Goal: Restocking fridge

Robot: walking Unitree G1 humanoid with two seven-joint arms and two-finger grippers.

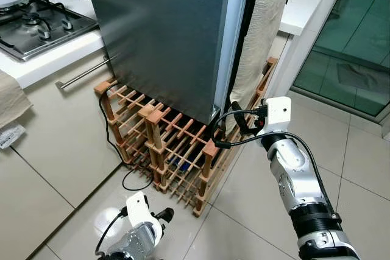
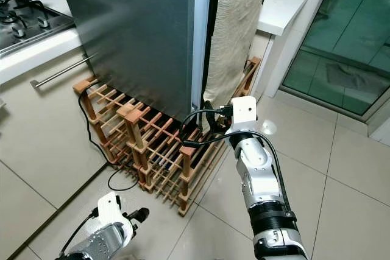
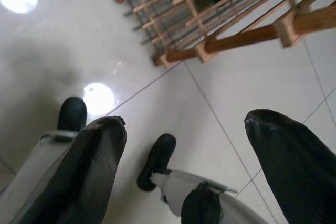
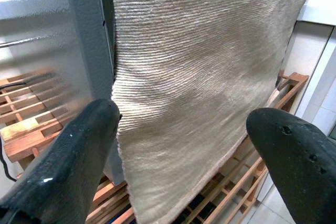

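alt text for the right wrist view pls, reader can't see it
The right tool, its two black fingers spread open, points at a beige ribbed cloth hanging beside the grey metal fridge door's edge. A slatted wooden wine rack sits on the floor below and behind the cloth.

the pale tiled floor (image 1: 244,223) is glossy, with thin grout lines and bright light reflections. a low wooden rack (image 1: 177,150) of slats and posts stands directly on it, and the grey fridge (image 1: 164,35) sits on top of the rack. a black cable (image 1: 125,168) runs down the rack's side and loops onto the tiles beside it
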